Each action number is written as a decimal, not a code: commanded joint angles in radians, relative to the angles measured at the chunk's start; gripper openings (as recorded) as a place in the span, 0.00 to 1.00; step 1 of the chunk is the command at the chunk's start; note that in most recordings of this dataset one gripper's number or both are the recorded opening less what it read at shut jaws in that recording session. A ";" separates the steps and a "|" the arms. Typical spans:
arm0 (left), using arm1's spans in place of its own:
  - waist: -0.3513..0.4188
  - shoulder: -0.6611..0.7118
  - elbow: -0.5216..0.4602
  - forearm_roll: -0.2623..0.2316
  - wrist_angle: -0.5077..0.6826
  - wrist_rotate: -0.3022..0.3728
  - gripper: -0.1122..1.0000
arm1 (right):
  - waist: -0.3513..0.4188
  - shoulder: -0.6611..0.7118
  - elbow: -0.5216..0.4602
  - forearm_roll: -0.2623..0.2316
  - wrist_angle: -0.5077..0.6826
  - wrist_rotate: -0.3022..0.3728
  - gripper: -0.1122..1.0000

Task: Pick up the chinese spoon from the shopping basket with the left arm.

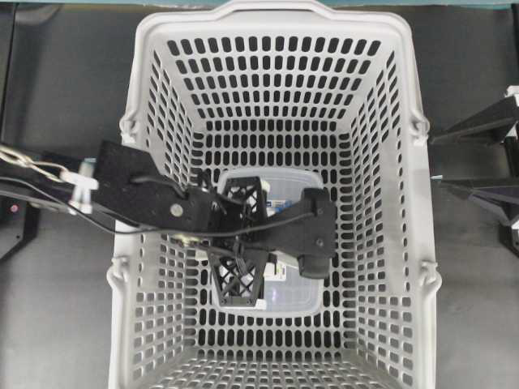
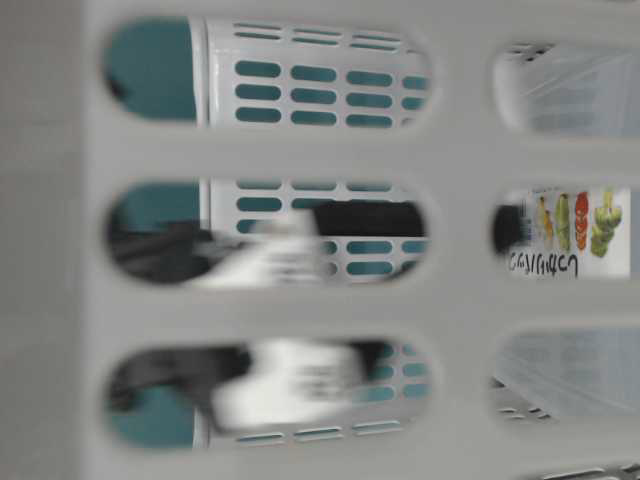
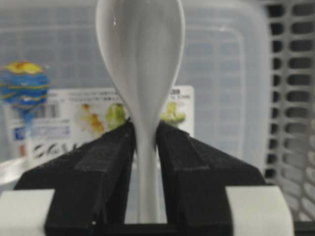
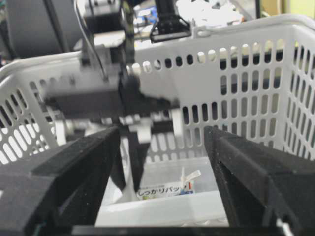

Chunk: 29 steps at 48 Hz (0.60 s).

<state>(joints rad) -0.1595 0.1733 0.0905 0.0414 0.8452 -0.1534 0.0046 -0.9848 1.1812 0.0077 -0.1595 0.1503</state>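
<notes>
The chinese spoon (image 3: 140,49) is glossy white, and its bowl points away from me in the left wrist view. My left gripper (image 3: 145,129) is shut on its handle, with both black fingers pressed against the narrow neck. From overhead, the left gripper (image 1: 253,239) reaches down into the middle of the shopping basket (image 1: 268,16) and hides the spoon. The spoon lies over a clear labelled container (image 3: 221,73). My right gripper (image 4: 161,142) stands open outside the basket with nothing between its fingers. It faces the basket (image 4: 246,59) and the left arm.
The clear rectangular container (image 1: 276,182) lies on the basket floor under the left gripper. The perforated basket wall (image 3: 295,98) rises close on the right of the left wrist view. Part of the right arm (image 1: 486,162) stands by the basket's right side.
</notes>
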 commanded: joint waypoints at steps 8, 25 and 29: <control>0.008 -0.072 -0.218 0.003 0.190 0.011 0.23 | -0.006 0.005 -0.009 0.002 -0.006 0.002 0.70; 0.025 -0.072 -0.431 0.003 0.403 0.012 0.23 | -0.006 0.005 -0.011 0.002 -0.012 0.003 0.70; 0.023 -0.071 -0.431 0.003 0.408 0.012 0.23 | -0.006 0.005 -0.011 0.002 -0.012 0.003 0.70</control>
<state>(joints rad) -0.1365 0.1304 -0.3129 0.0414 1.2487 -0.1427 0.0000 -0.9848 1.1812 0.0061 -0.1611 0.1519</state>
